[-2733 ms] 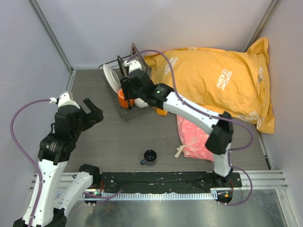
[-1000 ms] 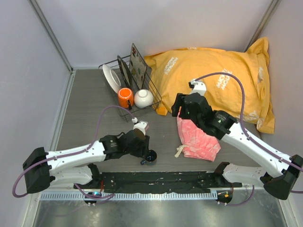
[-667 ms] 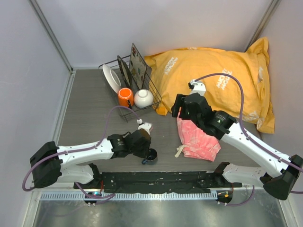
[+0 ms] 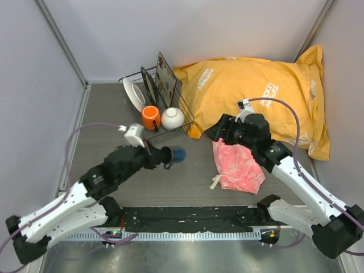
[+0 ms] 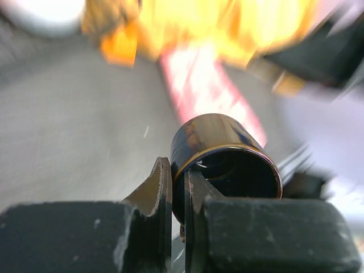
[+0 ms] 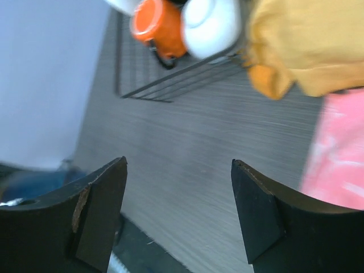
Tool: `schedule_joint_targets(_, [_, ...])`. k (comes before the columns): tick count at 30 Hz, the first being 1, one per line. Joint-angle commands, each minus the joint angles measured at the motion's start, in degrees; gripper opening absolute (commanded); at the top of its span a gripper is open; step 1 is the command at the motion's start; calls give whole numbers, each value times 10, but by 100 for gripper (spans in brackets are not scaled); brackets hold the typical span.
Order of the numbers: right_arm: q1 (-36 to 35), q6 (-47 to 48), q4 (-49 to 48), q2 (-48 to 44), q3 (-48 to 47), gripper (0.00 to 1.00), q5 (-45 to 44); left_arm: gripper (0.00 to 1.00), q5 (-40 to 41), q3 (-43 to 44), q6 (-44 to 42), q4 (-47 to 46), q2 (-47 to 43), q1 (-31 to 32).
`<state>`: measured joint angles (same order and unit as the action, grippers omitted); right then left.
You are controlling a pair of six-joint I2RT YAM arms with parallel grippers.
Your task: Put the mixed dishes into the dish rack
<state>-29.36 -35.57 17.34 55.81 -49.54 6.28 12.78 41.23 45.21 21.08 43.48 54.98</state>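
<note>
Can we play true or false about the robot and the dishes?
1. The left gripper is holding the blue cup. True.
2. The orange mug stands on the table outside the rack. False: it sits in the rack, beside the white bowl.
3. The right gripper is open and holds nothing. True.
4. The pink cloth is in the rack. False: it lies on the table, next to the yellow bag.
</note>
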Motion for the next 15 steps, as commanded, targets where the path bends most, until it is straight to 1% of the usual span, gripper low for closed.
schedule_joint_targets(1, [15, -93, -250, -3, 52, 78, 243, 0, -68, -41, 92, -140, -104, -103])
schedule_joint_targets(2, [17, -112, -284, 2, 62, 79, 261, 0, -87, -46, 104, -152, -111, -122])
schedule_joint_targets(3, [16, -162, -362, 12, 73, 79, 276, 0, -107, -56, 116, -181, -115, -151])
schedule_joint_targets(4, [16, -186, -403, 18, 94, 79, 303, 0, -151, -64, 144, -203, -115, -164])
schedule_joint_targets(5, [16, -215, -442, 26, 103, 79, 314, 0, -165, -71, 157, -226, -113, -180])
schedule_joint_targets(6, [16, -262, -518, 39, 111, 80, 324, 0, -179, -89, 171, -270, -111, -187])
schedule_joint_targets(8, [16, -311, -594, 51, 136, 80, 342, 0, -208, -103, 197, -304, -96, -201])
schedule_joint_targets(9, [16, -330, -654, 60, 142, 80, 346, 0, -215, -113, 203, -334, -90, -204])
schedule_joint_targets(10, [16, -355, -672, 64, 147, 80, 348, 0, -222, -120, 212, -351, -86, -207])
schedule_joint_targets(12, [15, -371, -704, 76, 146, 80, 360, 0, -241, -134, 234, -394, -72, -215])
schedule_joint_targets(15, [16, -374, -705, 81, 146, 80, 362, 0, -255, -133, 247, -415, -59, -219])
